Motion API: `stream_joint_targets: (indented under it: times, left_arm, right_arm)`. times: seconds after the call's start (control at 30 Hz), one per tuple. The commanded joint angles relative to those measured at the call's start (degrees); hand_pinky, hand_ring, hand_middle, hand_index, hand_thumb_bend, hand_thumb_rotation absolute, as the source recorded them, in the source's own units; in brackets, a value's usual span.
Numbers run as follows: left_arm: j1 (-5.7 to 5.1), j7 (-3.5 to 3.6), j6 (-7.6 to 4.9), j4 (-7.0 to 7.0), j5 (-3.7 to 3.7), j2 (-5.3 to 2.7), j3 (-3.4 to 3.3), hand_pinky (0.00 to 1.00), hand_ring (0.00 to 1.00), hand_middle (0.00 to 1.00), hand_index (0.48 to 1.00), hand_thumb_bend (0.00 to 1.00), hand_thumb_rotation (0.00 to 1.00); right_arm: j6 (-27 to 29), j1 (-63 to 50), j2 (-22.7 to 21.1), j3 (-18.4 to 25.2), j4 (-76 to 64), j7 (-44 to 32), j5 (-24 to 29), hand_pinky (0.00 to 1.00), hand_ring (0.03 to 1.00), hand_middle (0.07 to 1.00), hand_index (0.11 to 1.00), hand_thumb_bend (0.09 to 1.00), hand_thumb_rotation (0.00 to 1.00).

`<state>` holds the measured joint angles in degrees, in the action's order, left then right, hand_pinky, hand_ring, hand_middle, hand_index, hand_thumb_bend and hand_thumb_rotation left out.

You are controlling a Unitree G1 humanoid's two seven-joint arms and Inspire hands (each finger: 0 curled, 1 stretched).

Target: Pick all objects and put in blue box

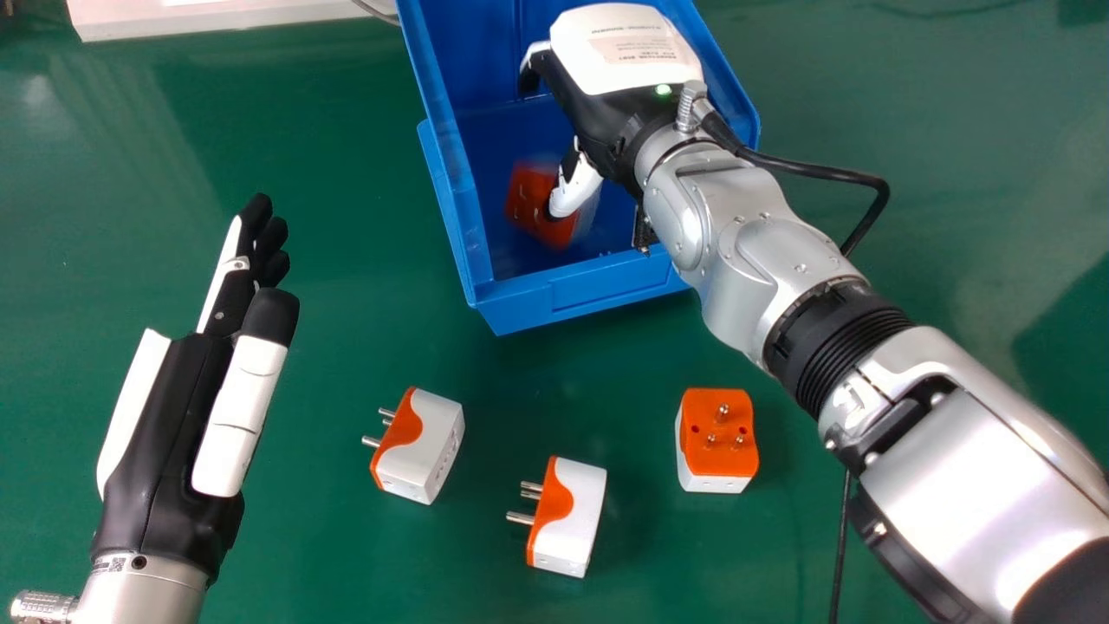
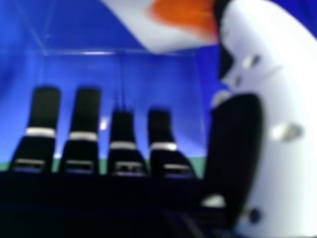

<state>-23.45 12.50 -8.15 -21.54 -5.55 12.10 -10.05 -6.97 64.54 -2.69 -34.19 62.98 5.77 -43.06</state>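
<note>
Noted in the head view: right hand (image 1: pixel 624 52) over and partly inside the blue box (image 1: pixel 572 299), back uppermost. Half open, with fingers (image 2: pixel 45 106) partly bent and thumb (image 2: pixel 292 168) standing off to one side; curled round nothing. Recorded inside the box, just beside the thumb: one orange-and-white plug (image 1: pixel 530 204), blurred. Cannot tell whether touching the thumb or the box floor. Counted on the green table (image 1: pixel 346 260), on the near side of the box: three more, well apart from the box. Logged, from left to right: left plug (image 1: pixel 424 442), pins toward the left; middle plug (image 1: pixel 572 511), nearest, pins likewise leftward; right plug (image 1: pixel 715 433), pins up. Observed at the left of the head view: left hand (image 1: pixel 147 433), fingers straight, thumb alongside, empty. Noted also: black cable (image 1: pixel 814 172) running from the right wrist along the arm.
</note>
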Motion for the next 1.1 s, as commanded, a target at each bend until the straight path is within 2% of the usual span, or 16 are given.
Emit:
stream_joint_targets:
  times: [0.0, 0.17, 0.37, 0.53, 0.67, 0.87, 1.07]
  left_arm:
    - [-0.09, 0.29, -0.97, -1.11, -0.02, 0.39, -0.3, 1.0, 1.0, 1.0, 1.0, 0.86, 1.0]
    - [0.03, 0.35, -0.75, -1.22, -0.06, 0.51, -0.26, 1.0, 1.0, 1.0, 1.0, 0.85, 1.0]
    - [0.46, 0.48, -0.63, -0.69, -0.18, 0.72, -0.3, 0.99, 1.0, 1.0, 1.0, 0.86, 1.0]
    - [0.9, 0.58, -0.36, -0.43, -0.36, 0.83, -0.38, 0.99, 1.0, 1.0, 1.0, 0.87, 1.0]
    - [1.29, 0.69, -0.14, -0.36, -0.34, 0.85, -0.42, 0.99, 1.0, 1.0, 1.0, 0.87, 1.0]
    - [2.2, 1.0, 0.26, 0.51, -0.7, 1.02, -0.69, 0.99, 1.0, 1.0, 1.0, 0.86, 1.0]
    - [2.56, 1.45, 0.86, 0.44, -0.86, 1.1, -1.05, 0.99, 1.0, 1.0, 1.0, 0.85, 1.0]
  right_arm:
    - [-0.3, 1.8, -0.5, -0.3, -1.3, 0.1, -0.8, 0.93, 0.993, 0.994, 0.993, 0.588, 0.0]
    - [-0.9, 1.9, -0.5, -0.5, -1.3, -0.1, -0.8, 0.94, 0.997, 0.998, 0.998, 0.583, 0.0]
    - [-1.5, 1.8, -0.4, -0.5, -1.3, 0.0, -0.6, 0.95, 1.0, 1.0, 1.0, 0.57, 0.0]
    - [-1.8, 1.9, -0.3, -0.4, -1.4, 0.0, -0.5, 0.95, 1.0, 1.0, 1.0, 0.608, 0.0]
    - [-2.1, 1.9, -0.4, -0.4, -1.7, 0.3, -0.6, 0.95, 1.0, 1.0, 1.0, 0.565, 0.0]
    - [-2.6, 1.2, -0.9, 0.1, -3.9, 0.6, -0.2, 0.94, 1.0, 1.0, 1.0, 0.542, 0.0]
    - [-4.1, -3.2, -1.6, 2.8, -11.7, 1.4, 1.5, 0.94, 1.0, 1.0, 1.0, 0.575, 0.0]
